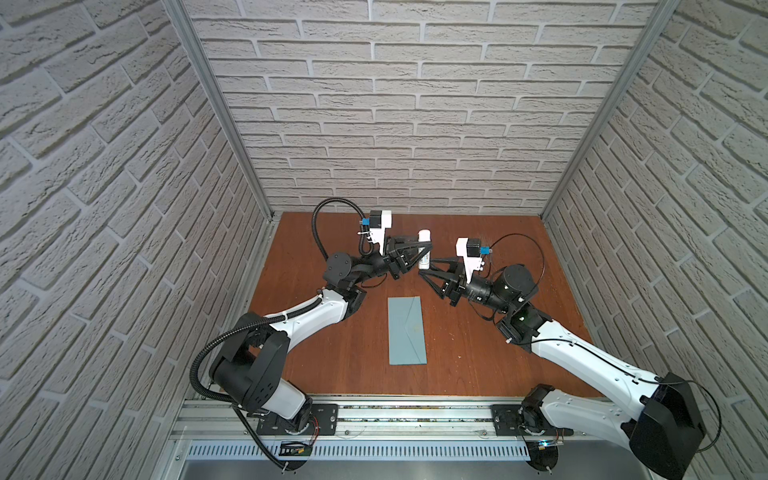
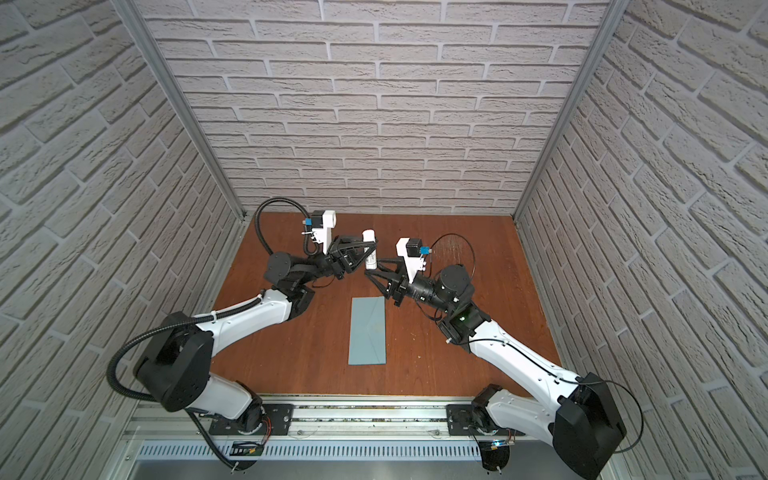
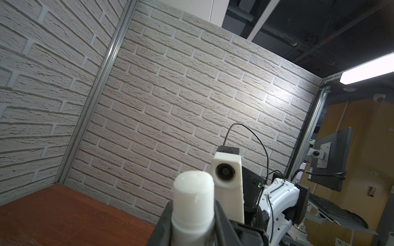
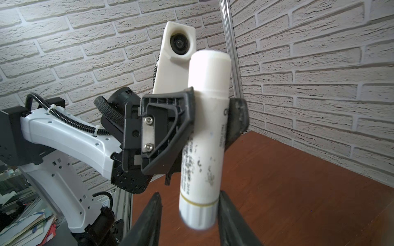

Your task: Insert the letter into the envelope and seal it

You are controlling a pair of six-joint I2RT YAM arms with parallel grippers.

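Note:
The light blue-grey envelope (image 1: 407,330) (image 2: 368,331) lies flat in the middle of the table, long side running front to back, V-shaped seams facing up. The letter is out of view. Behind the envelope, above the table, my left gripper (image 1: 424,251) (image 3: 193,215) (image 4: 213,110) is shut on a white cylindrical stick (image 1: 425,245) (image 3: 193,187) (image 4: 205,138), just below its cap. My right gripper (image 1: 426,269) (image 4: 189,193) stands open around the stick's lower end. One finger is close against the stick and the other clearly apart from it.
The brown wooden table (image 1: 332,353) is walled by brick-pattern panels on three sides. A metal rail (image 1: 415,415) carrying both arm bases runs along the front edge. The two arms meet over the back half of the table.

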